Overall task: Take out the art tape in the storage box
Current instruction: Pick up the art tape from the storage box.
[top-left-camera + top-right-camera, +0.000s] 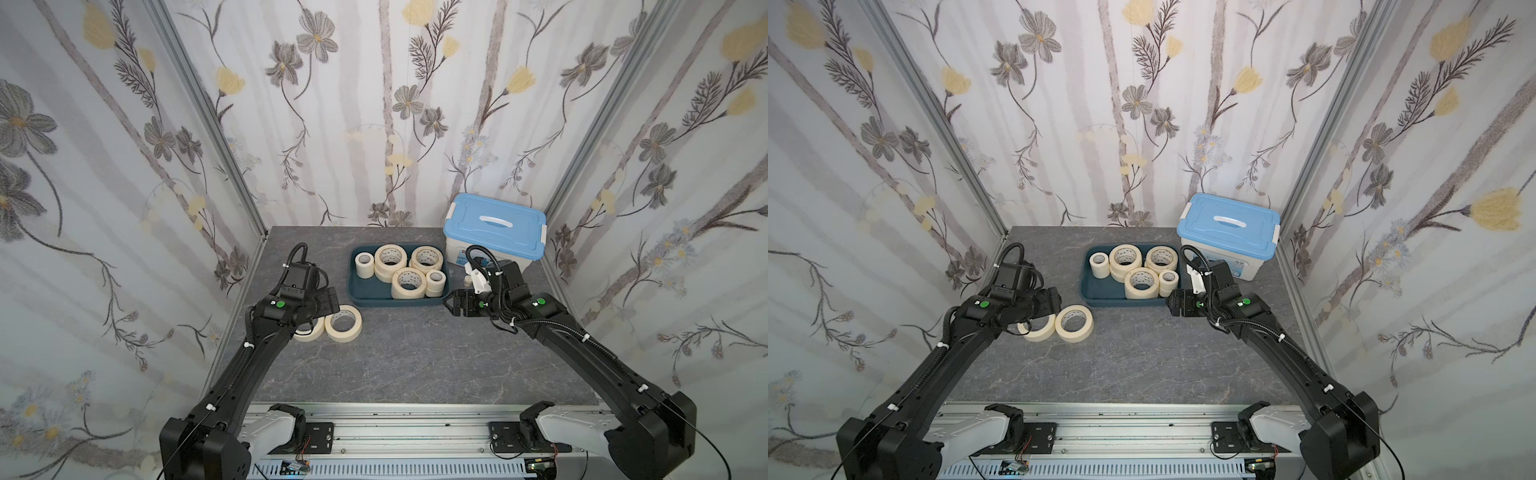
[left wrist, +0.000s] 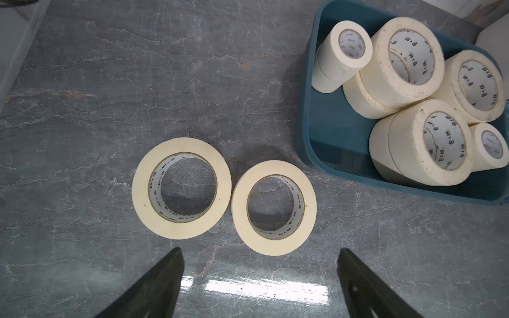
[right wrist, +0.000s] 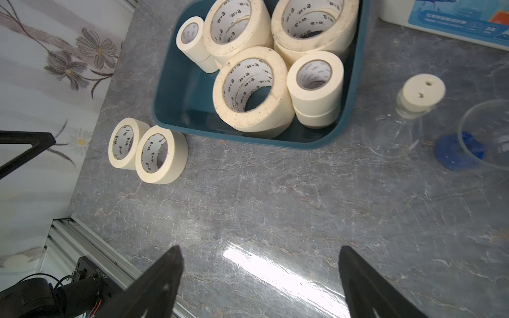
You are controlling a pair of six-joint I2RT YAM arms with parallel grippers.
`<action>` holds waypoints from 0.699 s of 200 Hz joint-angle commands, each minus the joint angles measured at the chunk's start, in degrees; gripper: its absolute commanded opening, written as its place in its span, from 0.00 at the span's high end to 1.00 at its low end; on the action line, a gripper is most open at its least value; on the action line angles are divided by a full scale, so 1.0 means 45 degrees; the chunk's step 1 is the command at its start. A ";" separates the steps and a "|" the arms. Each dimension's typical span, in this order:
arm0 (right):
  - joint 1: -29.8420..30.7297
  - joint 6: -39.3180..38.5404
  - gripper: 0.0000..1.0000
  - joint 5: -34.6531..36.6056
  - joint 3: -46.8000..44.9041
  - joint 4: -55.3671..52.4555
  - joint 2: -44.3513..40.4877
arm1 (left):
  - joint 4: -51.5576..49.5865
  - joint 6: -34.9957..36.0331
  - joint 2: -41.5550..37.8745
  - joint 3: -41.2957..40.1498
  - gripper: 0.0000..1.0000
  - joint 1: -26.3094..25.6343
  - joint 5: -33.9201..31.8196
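Note:
The storage box (image 1: 365, 297) is a shallow dark teal tray at the back middle of the table, seen in both top views (image 1: 1100, 291). Several cream art tape rolls (image 1: 409, 293) stand in it, large and small, some stacked. Two large rolls (image 1: 343, 332) (image 1: 309, 334) lie flat on the table left of the box. My left gripper (image 2: 259, 250) hangs open just short of those two rolls (image 2: 181, 225) (image 2: 274, 245), holding nothing. My right gripper (image 3: 259, 247) is open over bare table near the box's front right corner (image 3: 325, 137), also empty.
A white tub with a light-blue lid (image 1: 494, 226) stands at the back right. A glass flask with a cork stopper (image 3: 421, 93) and a glass vessel with a blue base (image 3: 457, 154) sit right of the box. Flowered walls close in both sides.

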 commanded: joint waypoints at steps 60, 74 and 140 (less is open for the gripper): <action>0.1948 -0.1087 0.20 0.1405 0.4181 -0.0978 0.4423 | 0.1120 0.0568 -0.1893 -0.1251 0.00 0.0047 -0.0376; 0.2153 -0.1294 0.21 0.1540 0.4885 -0.1165 0.5417 | 0.1248 0.0634 -0.2101 -0.1475 0.00 0.0046 -0.0465; 0.2758 -0.2123 0.29 0.2265 0.7977 -0.1997 0.8564 | 0.1540 0.0696 -0.2273 -0.1762 0.00 0.0059 -0.0672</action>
